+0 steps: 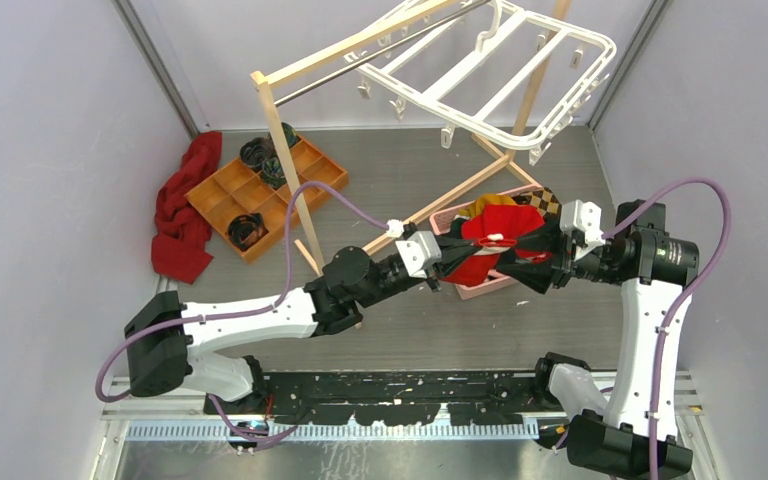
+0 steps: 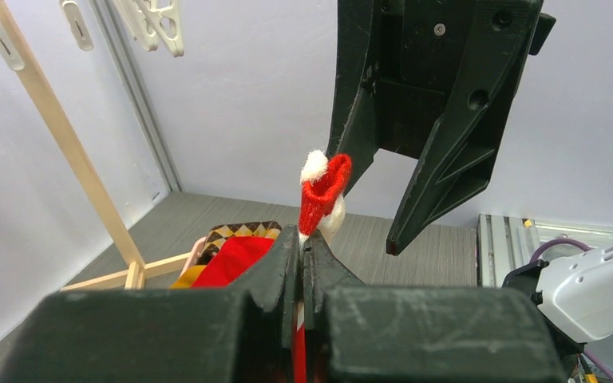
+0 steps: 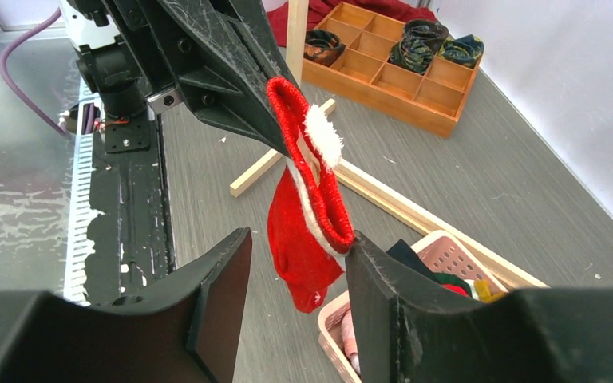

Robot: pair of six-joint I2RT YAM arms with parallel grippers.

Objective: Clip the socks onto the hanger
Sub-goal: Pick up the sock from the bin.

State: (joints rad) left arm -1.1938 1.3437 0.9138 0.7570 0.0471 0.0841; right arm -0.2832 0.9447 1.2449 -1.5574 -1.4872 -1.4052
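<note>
The sock (image 3: 307, 231) is soft red knit cloth with fluffy white trim. The right gripper (image 3: 297, 238) has matt black plastic fingers (image 3: 383, 295), scuffed and dusty. The hanger (image 1: 597, 43) is smooth white plastic, the rack (image 1: 286, 170) bare pale wood, the basket (image 3: 447, 259) perforated pink plastic, the table (image 3: 527, 175) matt grey.

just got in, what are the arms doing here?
The left pincer is shut on a red sock near its white-trimmed cuff, holding it up over the pink basket. The right pincer is open, with a finger on either side of the hanging sock. The white hanger hangs on the wooden rack, with no sock visibly clipped to it.
</note>
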